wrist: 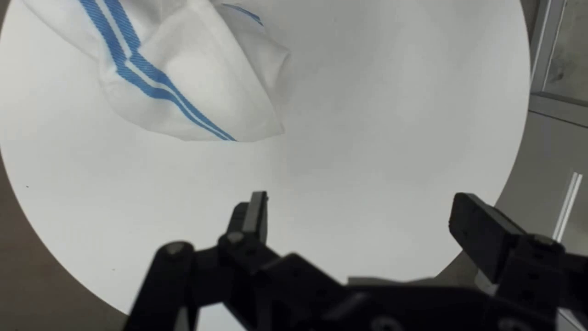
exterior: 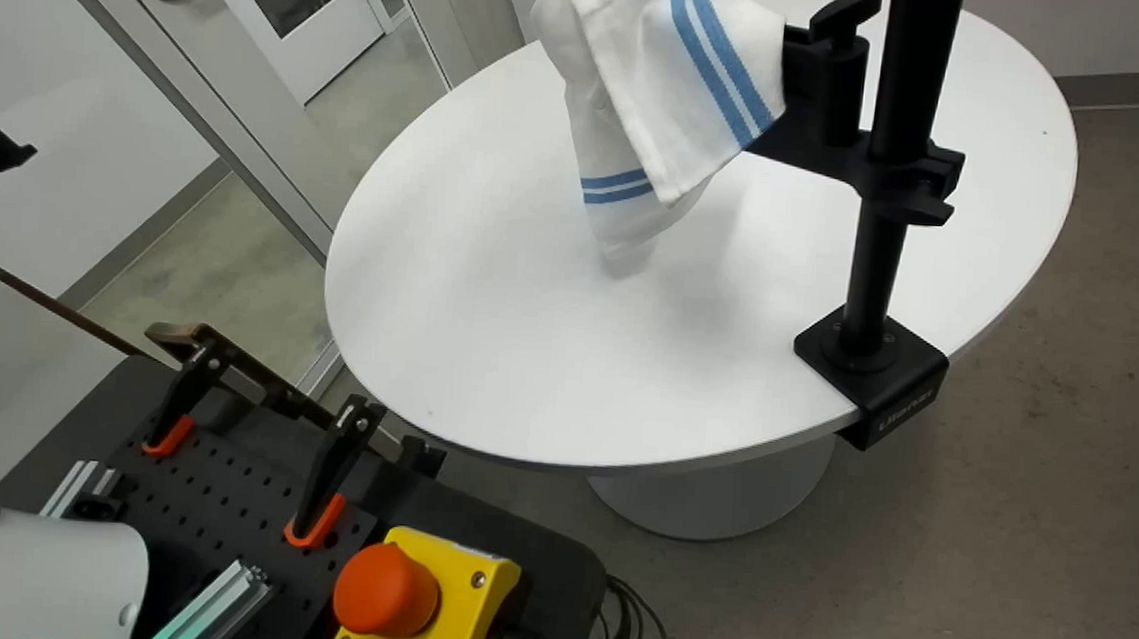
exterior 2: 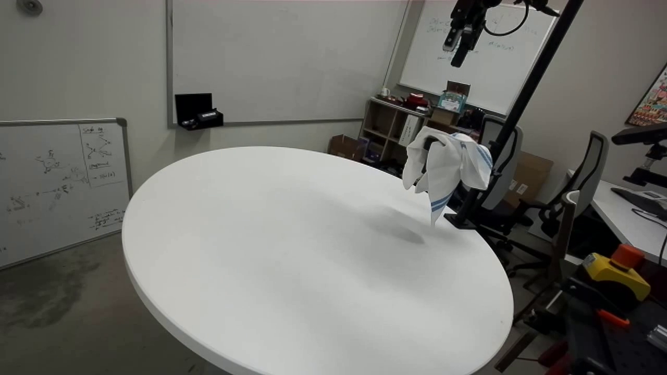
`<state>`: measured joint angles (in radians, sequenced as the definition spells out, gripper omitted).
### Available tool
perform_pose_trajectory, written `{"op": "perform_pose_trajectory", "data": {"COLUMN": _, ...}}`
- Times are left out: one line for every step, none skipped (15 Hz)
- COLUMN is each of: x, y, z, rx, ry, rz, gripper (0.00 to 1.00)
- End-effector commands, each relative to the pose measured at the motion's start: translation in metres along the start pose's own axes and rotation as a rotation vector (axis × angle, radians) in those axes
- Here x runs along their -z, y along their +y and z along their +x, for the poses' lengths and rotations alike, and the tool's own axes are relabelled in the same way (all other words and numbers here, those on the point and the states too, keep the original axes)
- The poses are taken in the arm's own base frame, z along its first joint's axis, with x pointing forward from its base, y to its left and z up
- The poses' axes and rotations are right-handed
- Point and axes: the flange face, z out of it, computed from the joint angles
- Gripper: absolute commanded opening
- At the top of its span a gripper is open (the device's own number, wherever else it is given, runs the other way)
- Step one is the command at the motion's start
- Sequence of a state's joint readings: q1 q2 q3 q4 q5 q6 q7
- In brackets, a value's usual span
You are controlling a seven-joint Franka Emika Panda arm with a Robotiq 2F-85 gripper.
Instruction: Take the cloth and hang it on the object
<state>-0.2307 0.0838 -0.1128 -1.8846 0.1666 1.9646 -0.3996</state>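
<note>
Nearest the lens, the hand [wrist: 360,195] gapes wide, gripping nothing. Farther off, the blue-striped white cloth [exterior: 659,110] hangs on the black stand [exterior: 877,271], at its left side in both exterior views, above the tabletop [exterior 2: 281,239], to whose edge the stand is clamped.

A round white table [exterior: 487,354] carries a black stand [exterior: 879,256], its base [exterior: 871,378] clamped at the edge.

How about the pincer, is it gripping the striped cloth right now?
No, in the wrist view the pincer stands wide open, and the striped cloth is apart from its jaws.
</note>
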Motion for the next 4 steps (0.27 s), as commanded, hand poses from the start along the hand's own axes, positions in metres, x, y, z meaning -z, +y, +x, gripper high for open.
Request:
{"op": "perform_pose_trajectory", "data": {"x": 0.003, "y": -0.009, "z": -0.004, "rx": 0.022, "ry": 0.0, "rz": 0.003, "gripper": 1.0}}
{"op": "perform_pose_trajectory", "data": {"x": 0.005, "y": -0.016, "z": -0.008, "rx": 0.035, "ry": 0.002, "rz": 0.005, "gripper": 1.0}}
{"op": "perform_pose_trajectory", "data": {"x": 0.006, "y": -0.02, "z": -0.011, "rx": 0.042, "ry": 0.003, "rz": 0.006, "gripper": 1.0}}
{"op": "perform_pose_trajectory", "data": {"x": 0.007, "y": -0.021, "z": -0.013, "rx": 0.044, "ry": 0.003, "rz": 0.007, "gripper": 1.0}}
